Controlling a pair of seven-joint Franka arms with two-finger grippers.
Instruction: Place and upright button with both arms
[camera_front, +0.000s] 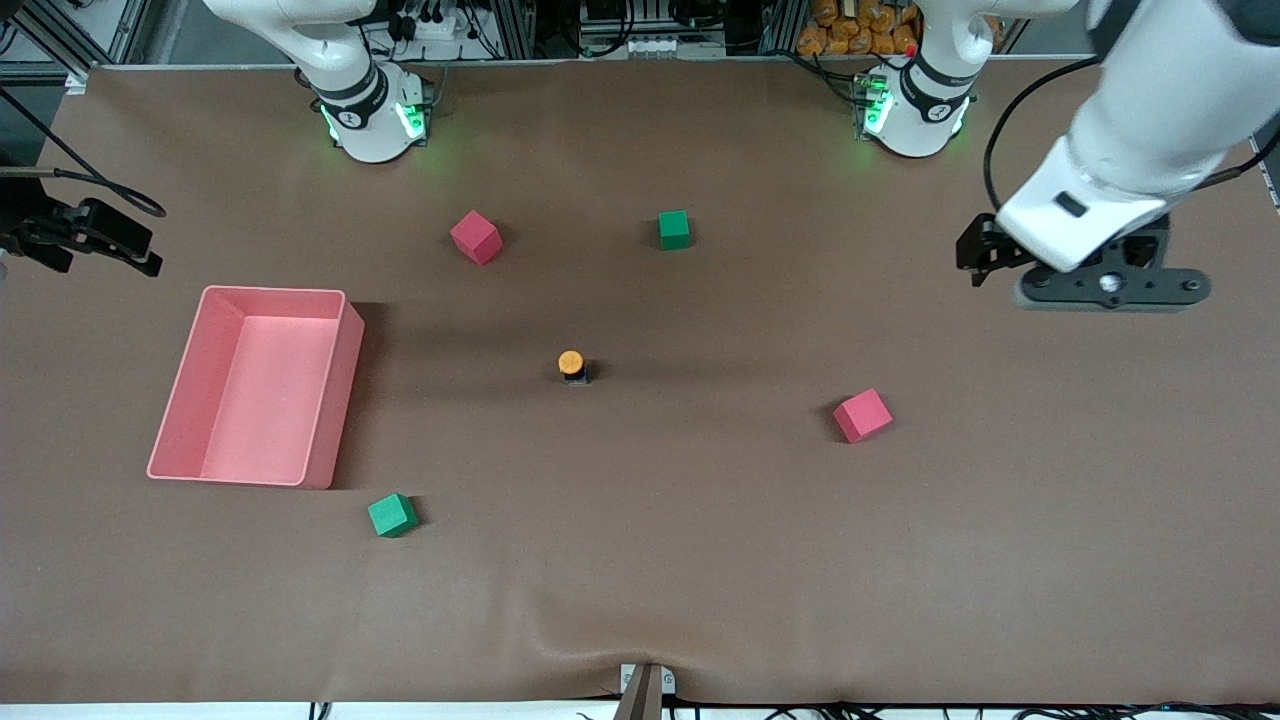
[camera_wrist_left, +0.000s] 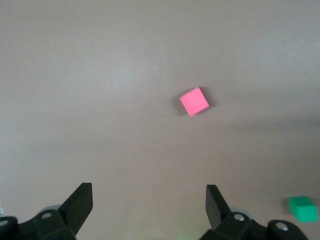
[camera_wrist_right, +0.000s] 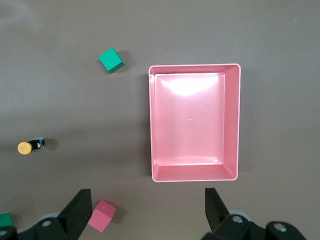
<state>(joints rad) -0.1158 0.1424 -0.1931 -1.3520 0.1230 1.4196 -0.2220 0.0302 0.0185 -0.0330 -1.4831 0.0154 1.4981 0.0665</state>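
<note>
Both pincers hang wide open and empty (left pincer, right pincer), well apart from the button.

Left gripper hangs over the table at its own arm's end, a cube below and ahead of it. Right gripper hangs at the other end, the tray beneath it. The button stands upright mid-table, well apart from both grippers.
</note>
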